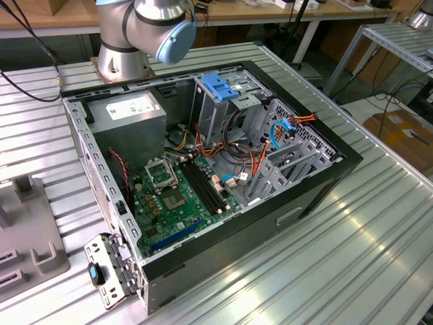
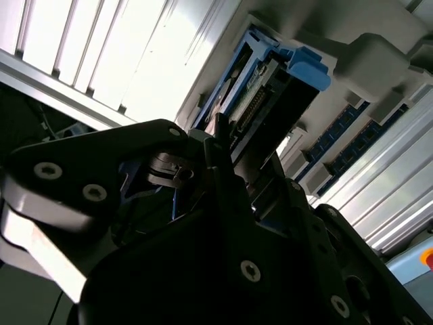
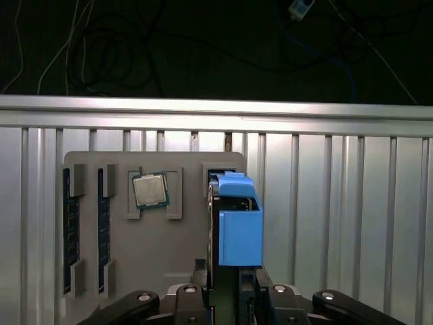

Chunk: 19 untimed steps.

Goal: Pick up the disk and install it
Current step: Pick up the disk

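Clamping disk (image 3: 240,233) edge-on between fingers (image 3: 262,281) | long axis pointing straight outward

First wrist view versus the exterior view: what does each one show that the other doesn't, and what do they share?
First wrist view: the disk held in the claw over the grey parts tray, plus a processor chip and memory sticks. Exterior view: the open computer case, its motherboard and power supply. Shared: the grey parts tray and the ribbed metal table.
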Motion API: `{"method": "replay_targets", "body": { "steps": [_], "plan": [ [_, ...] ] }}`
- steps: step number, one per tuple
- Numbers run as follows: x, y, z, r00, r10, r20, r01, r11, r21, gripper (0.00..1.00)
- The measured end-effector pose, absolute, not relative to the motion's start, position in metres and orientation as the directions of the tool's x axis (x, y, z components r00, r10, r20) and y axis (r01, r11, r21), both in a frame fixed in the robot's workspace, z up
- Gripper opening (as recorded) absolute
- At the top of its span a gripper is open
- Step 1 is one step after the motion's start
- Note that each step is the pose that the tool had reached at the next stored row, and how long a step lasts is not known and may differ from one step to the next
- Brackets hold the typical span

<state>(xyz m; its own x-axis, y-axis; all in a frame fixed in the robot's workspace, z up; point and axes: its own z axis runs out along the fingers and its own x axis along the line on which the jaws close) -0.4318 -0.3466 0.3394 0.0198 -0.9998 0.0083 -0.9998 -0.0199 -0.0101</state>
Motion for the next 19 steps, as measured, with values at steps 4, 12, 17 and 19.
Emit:
{"method": "replay_targets", "body": {
  "steps": [4,12,17,19],
  "plan": [
    [-0.432,-0.346,0.347,0.02,-1.0,0.008,-1.0,-0.02,-0.01,0.35],
    [-0.432,-0.346,0.36,0.02,-1.0,0.008,-1.0,-0.02,-0.01,0.35],
    [-0.432,-0.346,0.366,0.02,-1.0,0.008,-1.0,-0.02,-0.01,0.35],
    [-0.432,-0.346,0.368,0.02,-1.0,0.008,-1.0,-0.02,-0.01,0.35]
  ]
}}
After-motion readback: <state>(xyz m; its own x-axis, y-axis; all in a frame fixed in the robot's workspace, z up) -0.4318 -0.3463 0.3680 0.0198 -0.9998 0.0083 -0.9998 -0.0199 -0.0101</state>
